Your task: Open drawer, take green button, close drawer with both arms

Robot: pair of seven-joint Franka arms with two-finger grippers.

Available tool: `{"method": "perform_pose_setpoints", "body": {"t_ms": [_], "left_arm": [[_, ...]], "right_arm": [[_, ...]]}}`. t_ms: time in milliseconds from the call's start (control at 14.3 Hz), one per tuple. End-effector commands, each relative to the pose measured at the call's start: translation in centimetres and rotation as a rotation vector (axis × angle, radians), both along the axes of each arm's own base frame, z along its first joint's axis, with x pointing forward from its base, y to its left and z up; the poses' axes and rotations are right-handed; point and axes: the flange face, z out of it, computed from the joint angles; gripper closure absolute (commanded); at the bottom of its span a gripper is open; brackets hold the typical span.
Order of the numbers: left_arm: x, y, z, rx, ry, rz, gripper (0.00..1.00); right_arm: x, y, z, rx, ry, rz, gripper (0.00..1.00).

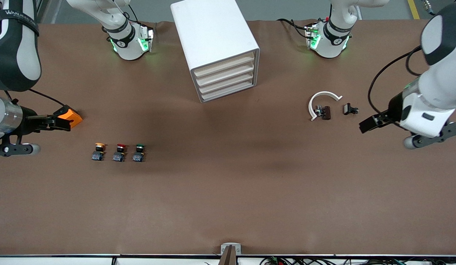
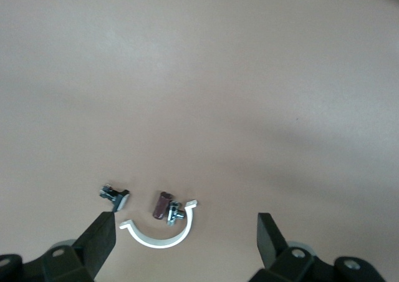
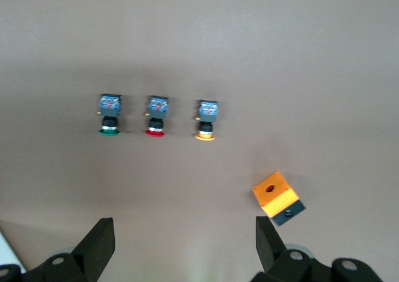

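The white cabinet (image 1: 213,33) stands toward the robots' side of the table, all four cream drawers shut. The task's drawer (image 1: 226,84) is third from the top. The green-capped button (image 1: 139,152) lies on the table in a row with a red one and a yellow one; it also shows in the right wrist view (image 3: 110,115). My right gripper (image 1: 55,123) is open and empty over the table beside an orange block, toward the right arm's end. My left gripper (image 1: 366,126) is open and empty over the left arm's end, near a white half-ring. Both show open in their wrist views (image 3: 185,241) (image 2: 187,238).
The red button (image 1: 119,152) and the yellow button (image 1: 98,151) lie beside the green one. An orange block (image 1: 70,117) lies by my right gripper. A white half-ring clamp (image 1: 321,101), a maroon part (image 1: 325,112) and a small black part (image 1: 349,109) lie near my left gripper.
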Motion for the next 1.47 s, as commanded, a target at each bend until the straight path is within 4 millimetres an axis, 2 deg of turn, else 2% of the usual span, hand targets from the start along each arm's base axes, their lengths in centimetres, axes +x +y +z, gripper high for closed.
{"method": "perform_pose_setpoints", "body": {"t_ms": [0,70,210,280,421,491,631,771,911,982,1052,1192,1402], "left_arm": [[-2.0,1.7,3.5,-0.005,-0.019,-0.104,0.00],[-2.4,2.1,3.9,-0.009,-0.020,-0.132,0.00],[-2.7,4.3,4.4,-0.014,-0.010,-0.151,0.00],[-3.4,4.8,5.5,-0.018,-0.026,-0.177,0.00],[-5.1,5.0,6.7,-0.023,-0.001,-0.233,0.00],[-5.9,5.1,8.0,-0.023,-0.022,-0.235,0.00],[-7.1,4.9,9.1,-0.023,-0.030,-0.251,0.00],[-8.0,4.2,8.9,-0.023,-0.022,-0.273,0.00],[-8.2,4.4,7.6,-0.024,0.007,-0.294,0.00],[-8.2,4.1,7.1,-0.025,0.020,-0.333,0.00],[-8.2,4.3,6.7,-0.026,0.025,-0.346,0.00],[-8.8,3.8,6.7,-0.021,0.029,-0.359,0.00],[-11.2,2.7,7.0,-0.010,0.024,-0.395,0.00]], "right_arm": [[0.0,-0.4,3.5,-0.040,-0.026,-0.007,0.00],[-0.1,-0.6,4.4,-0.037,-0.032,-0.014,0.00],[-0.4,-1.3,5.9,-0.038,-0.040,-0.029,0.00],[-0.5,-1.1,6.3,-0.031,-0.045,-0.035,0.00],[-2.0,-1.2,8.5,0.064,-0.065,-0.054,0.00],[-2.8,-0.7,8.0,0.077,-0.020,-0.070,0.00],[-2.9,-1.0,8.5,0.082,-0.031,-0.072,0.00],[-2.8,-0.9,8.7,0.078,-0.038,-0.066,0.00],[-3.2,-0.7,9.4,0.079,-0.042,-0.077,0.00],[-4.2,-1.1,11.5,0.093,-0.078,-0.075,0.00],[-5.1,-1.4,12.4,0.096,-0.086,-0.080,0.00],[-5.6,-2.1,12.4,0.097,-0.069,-0.087,0.00],[-6.6,-2.5,11.5,0.101,-0.053,-0.094,0.00]]}}
